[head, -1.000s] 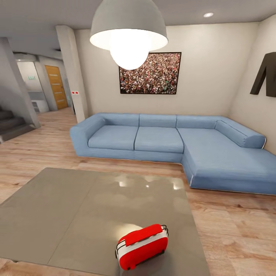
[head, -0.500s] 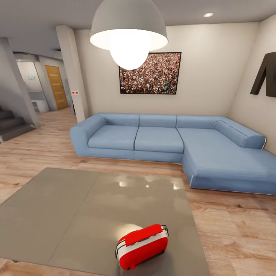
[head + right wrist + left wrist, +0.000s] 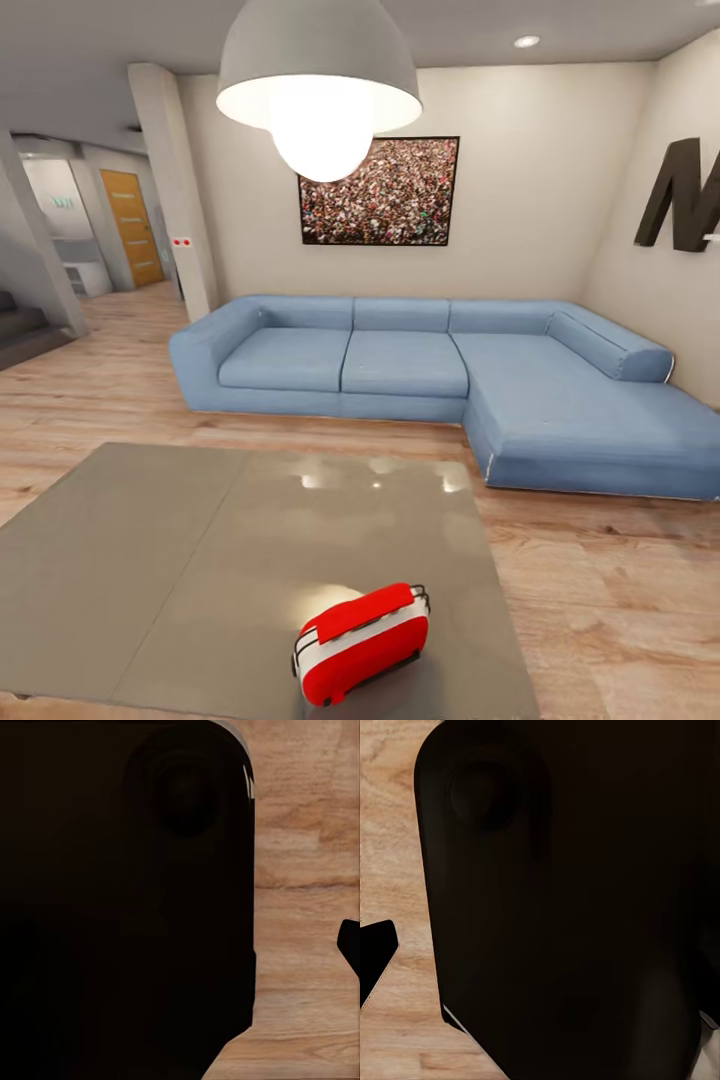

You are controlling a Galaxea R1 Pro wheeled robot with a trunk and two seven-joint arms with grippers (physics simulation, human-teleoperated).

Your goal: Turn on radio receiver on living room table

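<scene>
The radio receiver (image 3: 361, 642), a small red rounded box with a white band, is seen lying tilted on the low grey-taupe table (image 3: 180, 560), close to the table's near edge and toward its right side. A thin dark wire handle with a red bar lies along the radio's upper side. Its dial is not visible from the head view, so the switch side cannot be told.

The radio is judged to be light, rigid and smooth-shelled, likely to slide on the glossy top if pushed from one side. It would best be steadied at its body or handle, or pressed gently straight onto the control.

Beyond the table from the radio, a blue corner sofa (image 3: 450, 380) stands on light wood floor (image 3: 600, 600), with a framed crowd photo (image 3: 378, 191) on the wall behind it and a white dome lamp (image 3: 319, 85) hanging above.

Both wrist views are taken up mostly by a dark robot part with wood floor beside it, which suggests the arms are held low beside the robot. How far either pincer is open, or whether anything is held, cannot be told.
</scene>
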